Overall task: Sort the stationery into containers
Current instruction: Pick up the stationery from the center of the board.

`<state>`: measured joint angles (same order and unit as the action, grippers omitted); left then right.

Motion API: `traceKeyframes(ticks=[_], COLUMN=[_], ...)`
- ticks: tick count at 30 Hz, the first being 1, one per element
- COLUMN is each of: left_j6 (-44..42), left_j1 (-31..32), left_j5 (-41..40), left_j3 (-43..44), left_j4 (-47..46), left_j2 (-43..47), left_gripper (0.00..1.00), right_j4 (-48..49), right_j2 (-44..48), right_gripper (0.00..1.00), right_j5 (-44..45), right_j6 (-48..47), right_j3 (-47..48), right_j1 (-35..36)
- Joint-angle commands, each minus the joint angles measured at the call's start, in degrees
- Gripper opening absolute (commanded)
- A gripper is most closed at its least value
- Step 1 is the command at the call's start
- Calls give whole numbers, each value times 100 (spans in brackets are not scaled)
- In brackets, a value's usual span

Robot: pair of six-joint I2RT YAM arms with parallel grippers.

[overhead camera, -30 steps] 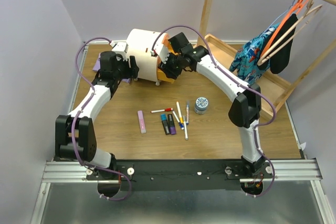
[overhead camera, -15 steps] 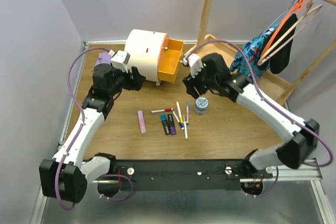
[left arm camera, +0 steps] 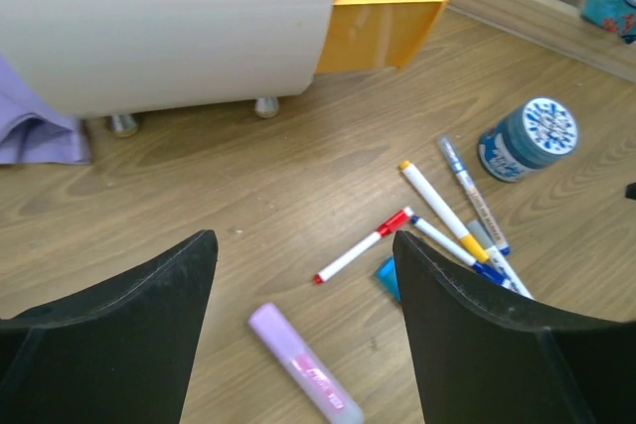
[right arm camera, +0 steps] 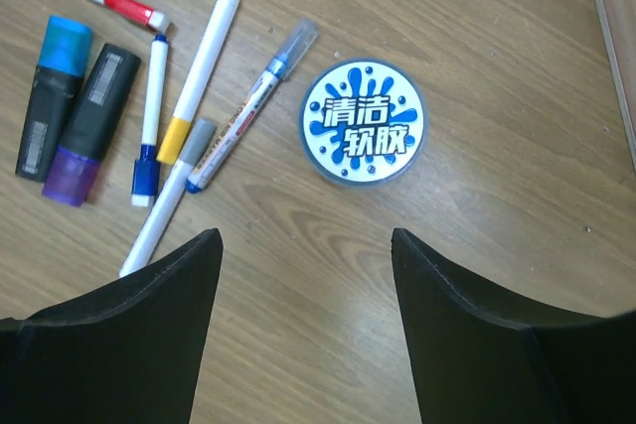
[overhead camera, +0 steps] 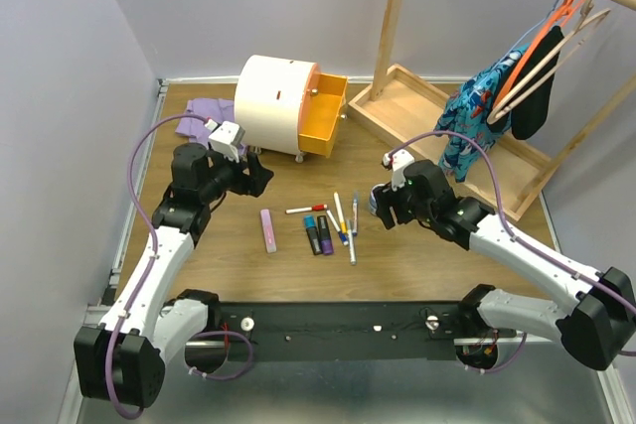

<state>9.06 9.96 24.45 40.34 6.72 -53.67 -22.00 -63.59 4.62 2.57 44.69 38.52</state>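
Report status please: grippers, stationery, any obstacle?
Left gripper open, empty; right gripper open, empty, above round tin. Pens, markers, pink bar all on table. Orange drawer pulled out; nothing seen blocking it.

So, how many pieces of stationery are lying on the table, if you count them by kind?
thin pens: 5
stubby markers: 2
pink bar: 1
round tin: 1
Total: 9
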Motion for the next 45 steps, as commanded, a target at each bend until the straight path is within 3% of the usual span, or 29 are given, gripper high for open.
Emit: traceKeyframes(ticks=[1,11,18,28,33,45], left_j6=[-651,-590,-300,-194,-124,-10], left_j1=[-257,-565,-776,-952,-1136,-1233], left_j5=[166,157,262,262,271,359], left_j3=[352,431,291,238,115,-61], left_j4=[549,585,356,233,154,66], left_j2=[-47,120,199,278,348,340], left_gripper=[81,81,82,82,82,82], right_j4=[863,1980,2050,1813,2304,2902], right_j2=[216,-162,-627,-2006,-2096,-2289], right_gripper=[77,79,80,77,76,76], right_j5=[469,469,294,-427,-804,-655], right_j6=[323,314,481,631,420,446], right_j3=[-486,-891,-971,-224,-258,-452], right_j1=[-3,-11,-301,-916,-925,-926])
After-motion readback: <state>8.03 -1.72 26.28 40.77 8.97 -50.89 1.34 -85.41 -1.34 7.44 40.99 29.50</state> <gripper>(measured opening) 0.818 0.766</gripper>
